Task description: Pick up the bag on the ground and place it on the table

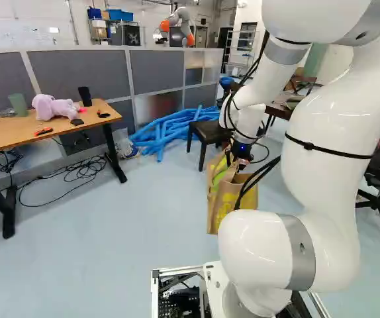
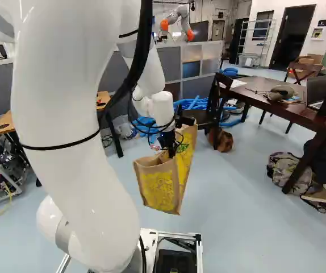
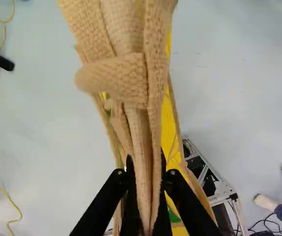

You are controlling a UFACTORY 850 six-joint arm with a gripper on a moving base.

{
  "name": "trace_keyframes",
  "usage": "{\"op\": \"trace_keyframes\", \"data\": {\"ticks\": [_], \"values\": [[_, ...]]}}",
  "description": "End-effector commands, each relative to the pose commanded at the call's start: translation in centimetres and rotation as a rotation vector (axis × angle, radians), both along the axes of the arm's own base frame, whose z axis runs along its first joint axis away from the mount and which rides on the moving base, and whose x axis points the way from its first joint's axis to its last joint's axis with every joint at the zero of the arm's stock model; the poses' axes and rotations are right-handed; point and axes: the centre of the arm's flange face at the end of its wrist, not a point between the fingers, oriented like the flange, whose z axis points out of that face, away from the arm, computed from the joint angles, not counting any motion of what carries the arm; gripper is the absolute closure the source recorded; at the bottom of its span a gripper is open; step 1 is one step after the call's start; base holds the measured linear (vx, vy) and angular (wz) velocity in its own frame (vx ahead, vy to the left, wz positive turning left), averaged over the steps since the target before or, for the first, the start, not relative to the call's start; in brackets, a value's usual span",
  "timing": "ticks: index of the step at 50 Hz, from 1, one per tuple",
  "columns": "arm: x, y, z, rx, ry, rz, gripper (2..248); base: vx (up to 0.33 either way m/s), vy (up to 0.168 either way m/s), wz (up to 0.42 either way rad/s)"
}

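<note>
My gripper (image 2: pixel 170 149) is at the top of the bag, by its handles. The tan and yellow bag (image 2: pixel 162 185) hangs tilted below it in the right base view; whether its bottom clears the floor, I cannot tell. Bunched tan cloth of the bag (image 3: pixel 143 123) runs between both fingers of the gripper (image 3: pixel 146 179) in the wrist view, pinched from two sides. A light wood table (image 1: pixel 61 126) stands at the left of the left base view. In the right base view, a dark wood table (image 2: pixel 276 102) is at the right.
Pink plush (image 1: pixel 54 107), cups and small tools lie on the light table; cables (image 1: pixel 77 172) lie beneath. Blue tubes (image 1: pixel 167 129) and a dark chair (image 1: pixel 208 132) are beyond the bag. A backpack (image 2: pixel 291 173) and a seated person's leg are by the dark table. Another robot (image 2: pixel 177 21) stands far behind.
</note>
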Motion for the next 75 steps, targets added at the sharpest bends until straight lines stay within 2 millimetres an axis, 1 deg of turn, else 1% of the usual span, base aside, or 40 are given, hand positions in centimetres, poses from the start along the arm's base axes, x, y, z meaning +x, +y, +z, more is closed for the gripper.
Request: {"op": "trace_keyframes", "data": {"ticks": [27,66,75], "values": [[1.7,0.7,3.9,0.002,0.009,0.026,229,0.0,0.0,0.0],[2.7,2.0,9.7,0.016,0.079,0.058,229,0.0,0.0,0.0],[2.9,2.3,11.0,0.014,0.072,0.065,229,0.0,0.0,0.0]]}}
